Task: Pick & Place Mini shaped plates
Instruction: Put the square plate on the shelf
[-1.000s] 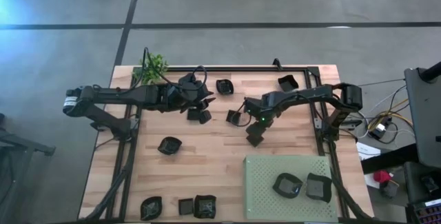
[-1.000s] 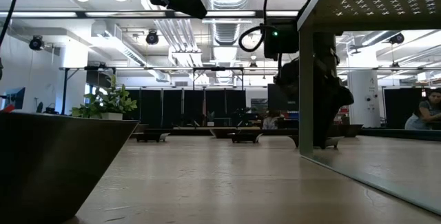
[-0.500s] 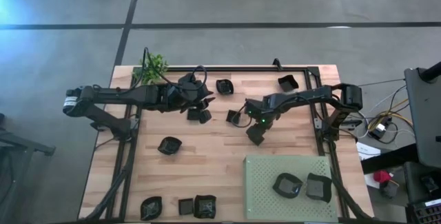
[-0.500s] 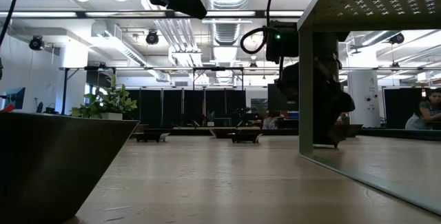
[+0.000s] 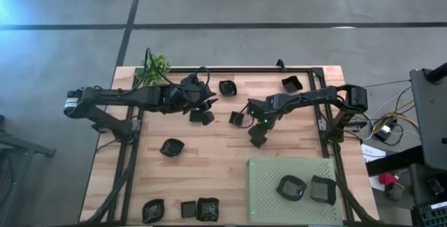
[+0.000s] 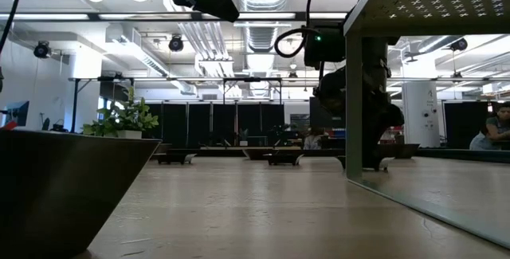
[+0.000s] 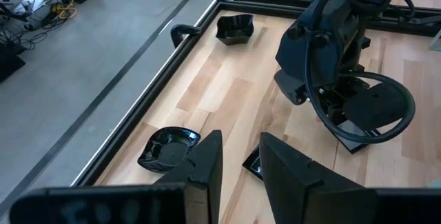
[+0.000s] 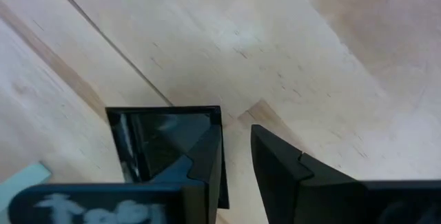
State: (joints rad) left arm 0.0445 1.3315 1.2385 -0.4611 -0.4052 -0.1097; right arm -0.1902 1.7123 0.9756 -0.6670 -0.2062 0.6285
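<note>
High view | my right gripper [image 5: 257,137] is parted low over a square mini plate [image 8: 165,148] at mid-table | left gripper [image 7: 238,165] parted, empty, waiting near plant [image 5: 156,67]

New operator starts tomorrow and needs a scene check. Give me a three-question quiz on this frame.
1. Count what sits on the green mat.
2. True or false: the left gripper is clamped on a dish.
3. Where is the plant? A: on the mat. B: at a corner on the robot's left. C: between the two grippers.

Key
1. Two mini plates.
2. False. It is open, with nothing between its fingers.
3. B.
</note>
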